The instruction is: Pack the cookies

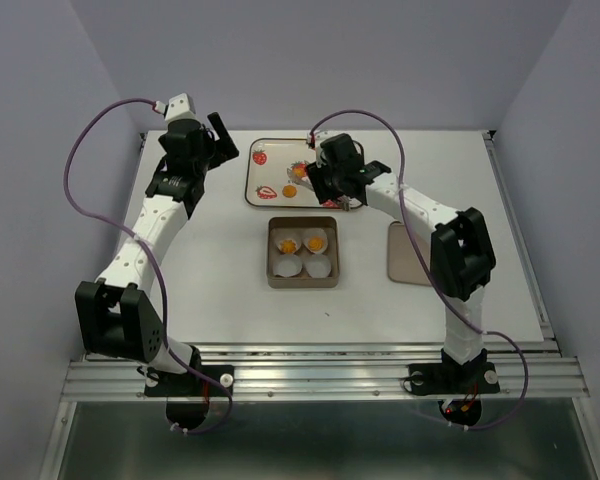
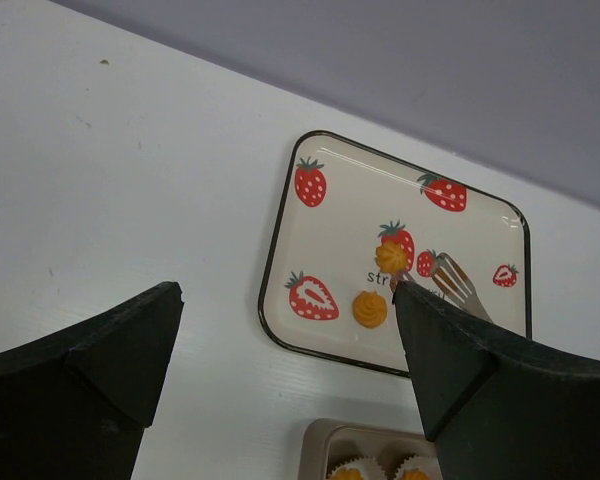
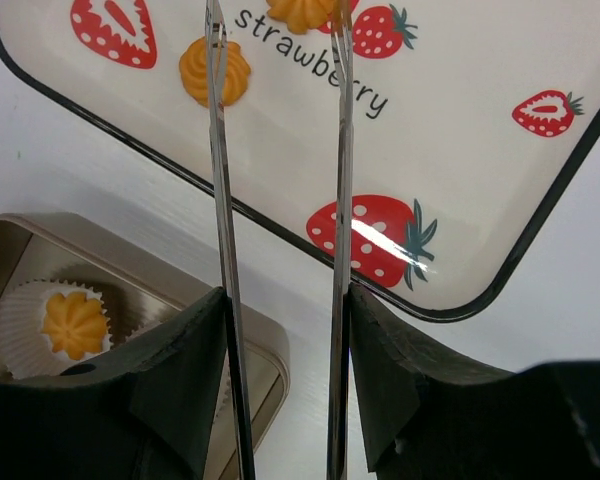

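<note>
Clamps thin metal tongs in the right hand, prongs apart either side of one cookie on the strawberry tray. Leaves another cookie just beside it. Shows two more cookies seated in paper cups in the tin. Holds the left hand open above the surface. Risks pinching off-centre and flicking the cookie away, or crumbling it.

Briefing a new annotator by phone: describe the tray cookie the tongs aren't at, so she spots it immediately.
Find the strawberry-printed tray just beyond the square tin. Of the two lying loose on it, this orange cookie is nearer the tin, on plain cream beside a halved strawberry; its neighbour overlaps a printed strawberry at the tips of the tongs.
</note>
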Controlling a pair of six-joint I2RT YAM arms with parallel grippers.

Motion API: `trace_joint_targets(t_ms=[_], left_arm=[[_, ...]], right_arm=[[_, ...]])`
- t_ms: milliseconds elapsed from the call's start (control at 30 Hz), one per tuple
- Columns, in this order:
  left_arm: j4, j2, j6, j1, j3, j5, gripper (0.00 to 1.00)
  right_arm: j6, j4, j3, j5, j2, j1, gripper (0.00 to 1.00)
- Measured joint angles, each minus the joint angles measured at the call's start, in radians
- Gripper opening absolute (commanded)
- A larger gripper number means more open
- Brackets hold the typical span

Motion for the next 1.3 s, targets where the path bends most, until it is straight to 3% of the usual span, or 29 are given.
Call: trace_joint_targets(t_ms=[900,1300], left_arm=[[0.000,0.042,-0.001,0.004,0.004,0.030,0.99],[-0.001,0.053,-0.001,0.004,0.005,0.030,0.99]], right_arm=[[0.005,0.004,0.133,0.032,0.184,-0.013,0.58],[0.000,0.003,0.144,0.010,0.193,-0.013,0.56]])
